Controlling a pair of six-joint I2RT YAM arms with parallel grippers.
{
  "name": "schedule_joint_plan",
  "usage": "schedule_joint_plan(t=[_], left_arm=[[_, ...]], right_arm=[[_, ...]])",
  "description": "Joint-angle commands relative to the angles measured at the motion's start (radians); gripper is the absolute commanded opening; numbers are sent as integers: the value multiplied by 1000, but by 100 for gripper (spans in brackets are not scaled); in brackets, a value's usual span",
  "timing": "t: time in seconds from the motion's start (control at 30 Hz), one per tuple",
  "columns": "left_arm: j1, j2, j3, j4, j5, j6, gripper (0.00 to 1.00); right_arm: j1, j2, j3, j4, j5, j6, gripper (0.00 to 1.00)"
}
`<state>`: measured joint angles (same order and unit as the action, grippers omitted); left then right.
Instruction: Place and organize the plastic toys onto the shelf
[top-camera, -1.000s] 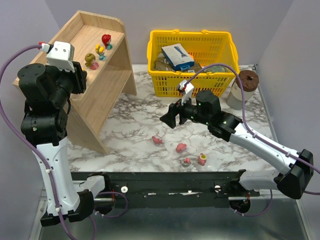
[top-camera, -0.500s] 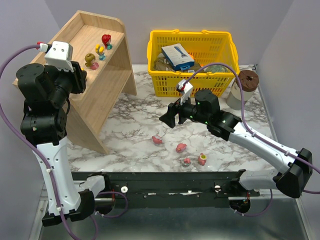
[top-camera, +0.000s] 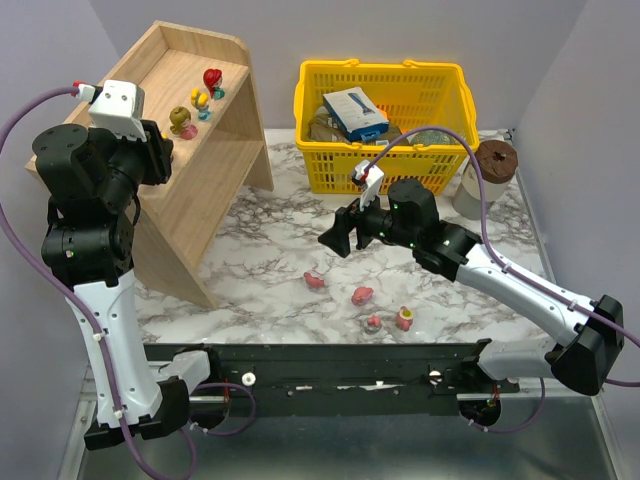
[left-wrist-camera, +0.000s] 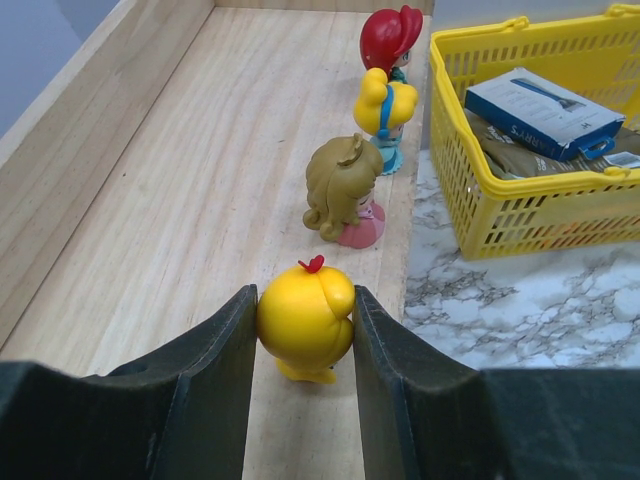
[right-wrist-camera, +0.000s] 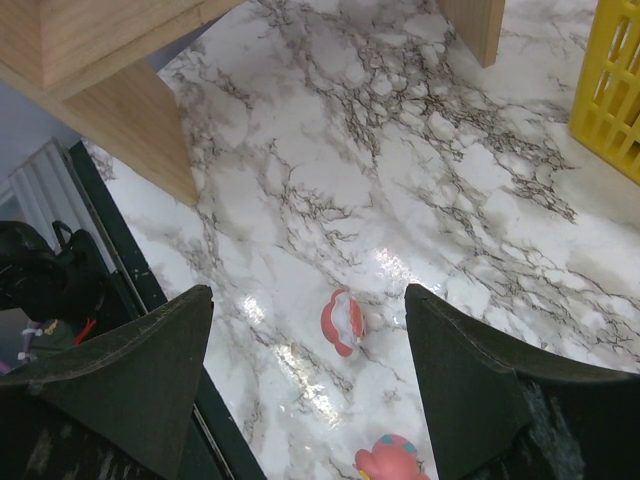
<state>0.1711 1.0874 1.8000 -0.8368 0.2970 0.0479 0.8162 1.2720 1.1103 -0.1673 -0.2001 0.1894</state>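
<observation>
On the wooden shelf's (top-camera: 222, 165) top board stand three plastic toys: a red-haired one (top-camera: 212, 79), a yellow one (top-camera: 201, 99) and an olive one (top-camera: 181, 121). My left gripper (top-camera: 160, 152) is over the near end of that board. In the left wrist view it (left-wrist-camera: 303, 330) is shut on a round yellow toy (left-wrist-camera: 305, 315) low over the board (left-wrist-camera: 180, 200), in line with the olive toy (left-wrist-camera: 343, 190). Several small pink and red toys (top-camera: 362, 295) lie on the marble table. My right gripper (top-camera: 342, 233) hangs open above a red-and-white toy (right-wrist-camera: 343, 322), with a pink one (right-wrist-camera: 392, 462) nearby.
A yellow basket (top-camera: 380, 68) holding boxes and packets stands at the back, right of the shelf. A brown-lidded jar (top-camera: 494, 162) stands to the basket's right. The black rail (top-camera: 320, 365) runs along the table's front edge.
Both arms have barely shifted. The left gripper still holds the yellow toy and the right gripper is still open.
</observation>
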Motion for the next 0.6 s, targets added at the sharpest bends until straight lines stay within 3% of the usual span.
schedule_joint_plan(t=[0.0, 0.57], left_arm=[[8, -7, 9, 8, 25, 0, 47], [8, -12, 22, 11, 8, -6, 70]], right_arm=[[-5, 10, 37, -11, -13, -11, 85], [-3, 12, 45, -11, -25, -1, 85]])
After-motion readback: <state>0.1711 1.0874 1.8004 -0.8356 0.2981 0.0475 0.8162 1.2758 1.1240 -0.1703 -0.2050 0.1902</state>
